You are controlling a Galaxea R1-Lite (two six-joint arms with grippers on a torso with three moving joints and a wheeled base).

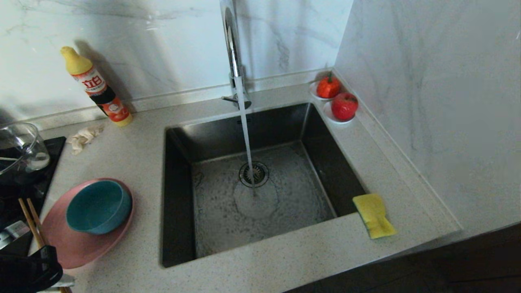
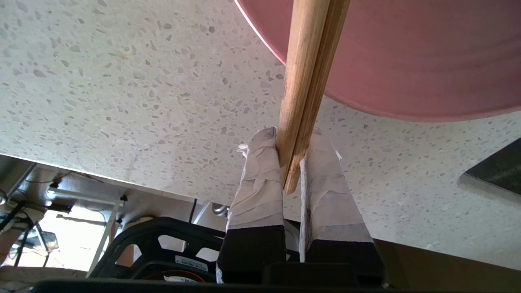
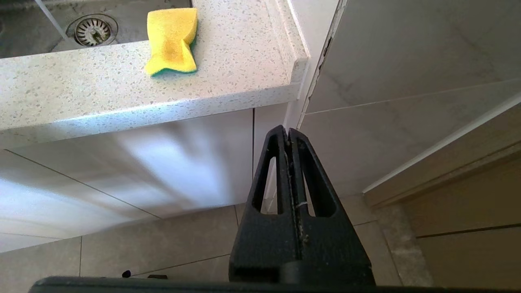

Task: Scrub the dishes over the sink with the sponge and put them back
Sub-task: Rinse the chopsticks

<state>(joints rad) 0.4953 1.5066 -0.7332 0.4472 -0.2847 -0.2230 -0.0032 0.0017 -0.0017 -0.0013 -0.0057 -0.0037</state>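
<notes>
From the head view, water runs from the tap (image 1: 235, 61) into the sink (image 1: 260, 191) and lands by the drain strainer (image 1: 253, 174). On the counter (image 1: 252, 264) to the left of the sink sits the pink plate (image 1: 77, 244) with the teal bowl (image 1: 99, 206) on it. The chopsticks (image 1: 31, 221) lie just left of the plate, and the left gripper (image 1: 47, 260) is at their near end, at the bottom left corner. The sponge (image 1: 374, 215) lies at the sink's near right corner, well apart from the dishes. A soap bottle (image 1: 97, 87), a rag (image 1: 83, 137) and a glass jug (image 1: 20, 148) are further back on the left. Two red fruits (image 1: 337, 97) sit on saucers at the far right corner.

From the left wrist view, the left gripper (image 2: 291, 162) has its two taped fingers (image 2: 258, 179) pressed on the end of the chopsticks (image 2: 309, 73), one on each side. The chopsticks reach away across the edge of the pink plate (image 2: 407, 61). The counter (image 2: 122, 101) is under them.

From the right wrist view, the right gripper (image 3: 290, 138) hangs below the counter (image 3: 101, 93) edge, in front of the cupboard, with its fingers together and nothing in them. The sponge (image 3: 173, 40) lies up on the counter, yellow side up, next to the sink (image 3: 24, 32).
</notes>
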